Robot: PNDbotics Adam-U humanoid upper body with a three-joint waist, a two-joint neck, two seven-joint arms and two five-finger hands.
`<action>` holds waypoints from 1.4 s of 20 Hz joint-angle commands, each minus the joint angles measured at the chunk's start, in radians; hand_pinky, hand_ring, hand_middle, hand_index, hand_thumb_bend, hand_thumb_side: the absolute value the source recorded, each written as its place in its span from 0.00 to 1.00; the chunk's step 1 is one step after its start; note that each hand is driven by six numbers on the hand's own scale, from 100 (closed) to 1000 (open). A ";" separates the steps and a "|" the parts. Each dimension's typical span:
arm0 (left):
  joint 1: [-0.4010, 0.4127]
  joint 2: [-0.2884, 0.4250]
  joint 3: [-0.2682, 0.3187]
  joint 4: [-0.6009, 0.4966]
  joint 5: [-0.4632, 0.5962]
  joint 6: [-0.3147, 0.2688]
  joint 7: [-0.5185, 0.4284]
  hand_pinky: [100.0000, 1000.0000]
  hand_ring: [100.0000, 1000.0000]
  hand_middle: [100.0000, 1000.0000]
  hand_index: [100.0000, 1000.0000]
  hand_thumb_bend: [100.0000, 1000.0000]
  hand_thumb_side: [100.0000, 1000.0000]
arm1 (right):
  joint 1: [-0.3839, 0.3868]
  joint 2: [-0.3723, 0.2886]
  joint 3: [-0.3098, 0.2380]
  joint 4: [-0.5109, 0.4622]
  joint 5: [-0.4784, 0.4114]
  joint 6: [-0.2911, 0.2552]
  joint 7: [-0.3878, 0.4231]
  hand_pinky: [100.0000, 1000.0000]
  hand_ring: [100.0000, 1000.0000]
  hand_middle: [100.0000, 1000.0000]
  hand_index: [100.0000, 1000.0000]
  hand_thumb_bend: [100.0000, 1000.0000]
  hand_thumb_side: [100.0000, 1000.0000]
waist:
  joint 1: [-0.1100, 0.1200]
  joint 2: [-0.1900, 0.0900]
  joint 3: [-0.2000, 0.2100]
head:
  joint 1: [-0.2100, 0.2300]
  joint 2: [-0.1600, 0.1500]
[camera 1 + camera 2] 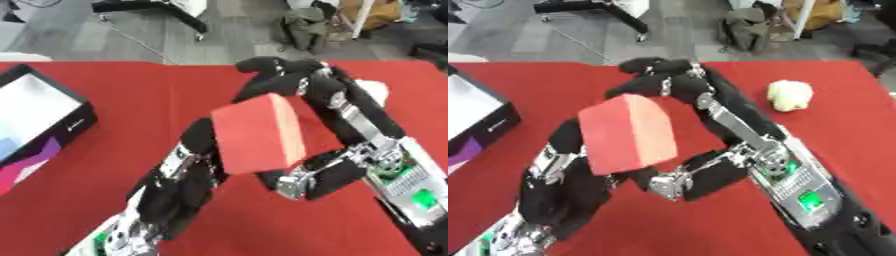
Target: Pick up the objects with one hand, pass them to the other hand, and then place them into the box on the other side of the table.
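Note:
A red block is held up above the red table, between my two hands. My left hand comes up from the lower left and is curled against the block's left and lower side. My right hand reaches in from the lower right. Its fingers arch over the block's far top edge and its thumb sits under the block's lower right corner. Both hands touch the block. A black box with a white inside stands at the table's left edge.
A pale yellow-green lumpy object lies on the table at the far right, beyond my right arm. Past the table's far edge are a grey floor, a black stand and bags.

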 commanded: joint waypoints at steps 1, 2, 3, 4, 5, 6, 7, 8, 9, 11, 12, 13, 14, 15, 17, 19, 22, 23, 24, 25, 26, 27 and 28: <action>-0.018 -0.006 0.009 -0.012 0.010 -0.003 0.002 1.00 0.90 0.91 0.67 0.44 0.76 | -0.005 -0.006 0.004 -0.019 0.011 0.003 0.012 0.85 0.61 0.36 0.70 0.00 0.10 | 0.000 -0.009 -0.001 | -0.006 -0.002; -0.018 -0.006 0.007 -0.012 0.009 -0.004 -0.002 1.00 0.90 0.91 0.67 0.44 0.76 | -0.005 -0.005 0.005 -0.017 0.011 0.004 0.013 0.86 0.61 0.36 0.70 0.00 0.11 | 0.000 -0.009 -0.001 | -0.007 -0.001; -0.017 -0.006 0.005 -0.012 0.008 -0.004 -0.008 1.00 0.90 0.91 0.67 0.44 0.76 | -0.005 -0.005 0.006 -0.014 0.011 0.005 0.013 0.86 0.61 0.36 0.70 0.00 0.11 | 0.000 -0.009 0.000 | -0.008 0.000; -0.016 -0.007 0.004 -0.012 0.006 -0.004 -0.013 1.00 0.90 0.91 0.67 0.45 0.77 | -0.004 -0.005 0.006 -0.012 0.011 0.005 0.014 0.86 0.61 0.36 0.70 0.00 0.11 | 0.000 -0.009 0.000 | -0.009 0.000; -0.015 -0.008 0.002 -0.012 0.006 -0.005 -0.017 1.00 0.90 0.91 0.67 0.46 0.77 | -0.004 -0.005 0.006 -0.010 0.011 0.006 0.013 0.86 0.61 0.35 0.70 0.00 0.11 | -0.001 -0.009 0.000 | -0.010 0.001; -0.014 -0.009 0.002 -0.012 0.006 -0.007 -0.019 1.00 0.90 0.91 0.67 0.47 0.78 | -0.003 -0.004 0.006 -0.007 0.011 0.007 0.013 0.86 0.60 0.35 0.70 0.00 0.10 | -0.001 -0.009 0.000 | -0.011 0.001; -0.013 -0.011 0.001 -0.012 0.007 -0.010 -0.021 1.00 0.90 0.90 0.67 0.48 0.78 | -0.001 -0.003 0.006 -0.003 0.010 0.009 0.012 0.86 0.60 0.35 0.70 0.00 0.11 | -0.001 -0.009 0.000 | -0.012 0.001; -0.012 -0.012 0.001 -0.012 0.010 -0.015 -0.022 1.00 0.89 0.90 0.67 0.49 0.78 | 0.000 -0.002 0.005 0.000 0.009 0.011 0.012 0.87 0.60 0.35 0.70 0.00 0.12 | -0.001 -0.009 0.000 | -0.013 0.001; -0.012 -0.013 0.000 -0.012 0.013 -0.019 -0.024 1.00 0.89 0.90 0.67 0.48 0.78 | 0.000 -0.002 0.006 0.004 0.007 0.013 0.012 0.87 0.60 0.35 0.70 0.00 0.12 | -0.001 -0.009 0.000 | -0.015 0.002; -0.012 -0.016 -0.002 -0.012 0.017 -0.028 -0.029 1.00 0.89 0.90 0.68 0.49 0.77 | 0.002 0.000 0.007 0.011 0.002 0.018 0.013 0.87 0.60 0.35 0.69 0.00 0.12 | -0.001 -0.009 0.000 | -0.019 0.003; -0.012 -0.017 -0.003 -0.012 0.019 -0.033 -0.033 1.00 0.89 0.89 0.68 0.48 0.77 | 0.003 0.001 0.008 0.016 -0.001 0.021 0.014 0.88 0.60 0.34 0.69 0.00 0.13 | -0.001 -0.009 0.000 | -0.021 0.004; -0.012 -0.019 -0.003 -0.012 0.022 -0.039 -0.037 1.00 0.89 0.89 0.68 0.49 0.77 | 0.003 0.002 0.009 0.021 -0.006 0.025 0.016 0.88 0.60 0.34 0.69 0.00 0.13 | -0.001 -0.009 0.001 | -0.023 0.005; -0.013 -0.020 -0.003 -0.012 0.024 -0.043 -0.040 1.00 0.88 0.89 0.68 0.49 0.77 | 0.004 0.003 0.010 0.027 -0.011 0.029 0.017 0.89 0.60 0.34 0.69 0.00 0.13 | -0.001 -0.009 0.001 | -0.025 0.006; -0.013 -0.021 -0.004 -0.012 0.027 -0.048 -0.042 1.00 0.88 0.89 0.68 0.49 0.77 | 0.005 0.004 0.012 0.032 -0.016 0.033 0.019 0.89 0.59 0.34 0.69 0.00 0.14 | -0.001 -0.009 0.001 | -0.028 0.007; -0.012 -0.024 -0.005 -0.012 0.030 -0.057 -0.049 1.00 0.88 0.88 0.68 0.49 0.77 | 0.007 0.006 0.013 0.044 -0.028 0.042 0.023 0.90 0.59 0.33 0.69 0.00 0.15 | -0.001 -0.008 0.001 | -0.032 0.009; -0.013 -0.026 -0.005 -0.012 0.031 -0.066 -0.060 1.00 0.88 0.88 0.68 0.48 0.76 | 0.008 0.007 0.013 0.053 -0.040 0.052 0.028 0.90 0.59 0.33 0.69 0.00 0.15 | -0.001 -0.008 0.001 | -0.035 0.011; -0.012 -0.028 -0.005 -0.012 0.027 -0.077 -0.082 1.00 0.88 0.88 0.68 0.46 0.74 | 0.008 0.009 0.013 0.059 -0.053 0.060 0.035 0.90 0.59 0.33 0.69 0.00 0.16 | 0.000 -0.008 0.002 | -0.040 0.012; -0.012 -0.028 -0.005 -0.012 0.024 -0.079 -0.089 1.00 0.87 0.87 0.68 0.43 0.72 | 0.008 0.009 0.013 0.059 -0.055 0.061 0.036 0.90 0.59 0.33 0.69 0.00 0.16 | 0.000 -0.008 0.002 | -0.041 0.012; -0.012 -0.028 -0.005 -0.012 0.022 -0.079 -0.095 1.00 0.87 0.87 0.67 0.41 0.70 | 0.007 0.009 0.013 0.059 -0.057 0.062 0.038 0.90 0.59 0.33 0.69 0.00 0.16 | 0.000 -0.009 0.002 | -0.042 0.012; -0.013 -0.029 -0.005 -0.012 0.020 -0.078 -0.099 1.00 0.86 0.86 0.67 0.39 0.69 | 0.007 0.008 0.012 0.059 -0.058 0.063 0.038 0.90 0.59 0.33 0.69 0.00 0.16 | 0.000 -0.009 0.002 | -0.043 0.012; -0.014 -0.029 -0.006 -0.012 0.018 -0.078 -0.103 1.00 0.84 0.84 0.66 0.34 0.64 | 0.006 0.007 0.012 0.059 -0.058 0.063 0.039 0.90 0.59 0.33 0.69 0.00 0.16 | 0.000 -0.009 0.002 | -0.044 0.013; -0.014 -0.029 -0.006 -0.012 0.016 -0.076 -0.106 1.00 0.84 0.83 0.66 0.33 0.63 | 0.005 0.007 0.011 0.059 -0.058 0.062 0.040 0.90 0.59 0.33 0.69 0.00 0.16 | 0.000 -0.009 0.002 | -0.045 0.013; -0.016 -0.029 -0.006 -0.012 0.014 -0.074 -0.108 1.00 0.82 0.81 0.65 0.30 0.60 | 0.004 0.006 0.010 0.060 -0.057 0.059 0.041 0.90 0.59 0.33 0.69 0.00 0.16 | -0.001 -0.009 0.002 | -0.045 0.013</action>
